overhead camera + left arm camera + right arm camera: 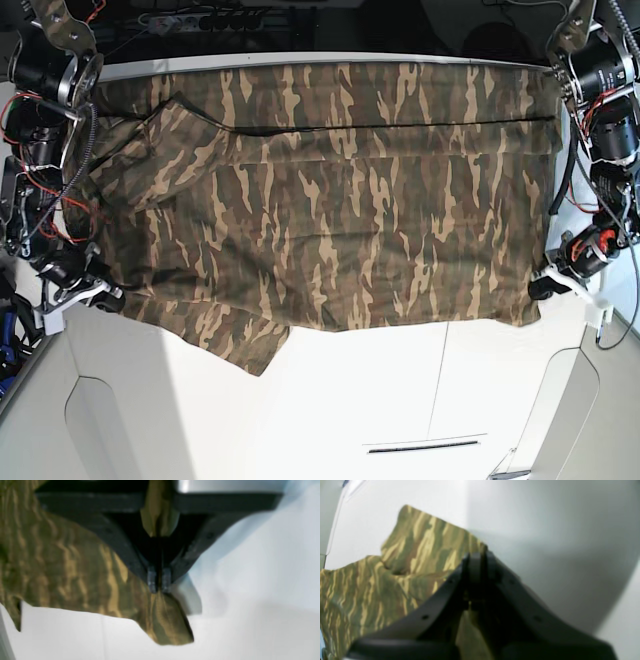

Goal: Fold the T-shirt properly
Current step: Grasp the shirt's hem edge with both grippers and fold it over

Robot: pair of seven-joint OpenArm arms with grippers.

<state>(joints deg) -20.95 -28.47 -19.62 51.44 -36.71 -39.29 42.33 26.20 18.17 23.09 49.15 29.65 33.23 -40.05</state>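
Gripping both near corners: left gripper (158, 583) has its jaws pinched together on a fold of the T-shirt (330, 200), cloth bunched above the tips and a flap hanging below them; right gripper (477, 562) likewise closed tight on the fabric edge, jaws meeting with cloth running under and behind them, though the wrist view is blurred.

The shirt is spread wide across the white table (380, 400), reaching from one arm to the other; far edge lies along the back of the table; a band looks doubled over near the top, with a dark fold line running across; one sleeve (245, 345) pokes out at the near edge, toward the right gripper's side; near hem sits slightly lifted at both held corners, as far as I can tell.

Handling, judged: light, thin, very limp cloth; it ripples and sags between grips, holds no shape, will drag and wrinkle if pulled along the table; not fragile, not slippery in rubber-tipped jaws; best taken at corners or hem edges, pinching both layers, both arms moving together so the span stays taut.

No readable writing, brand or label in any view; collar label not visible; only the camouflage print.
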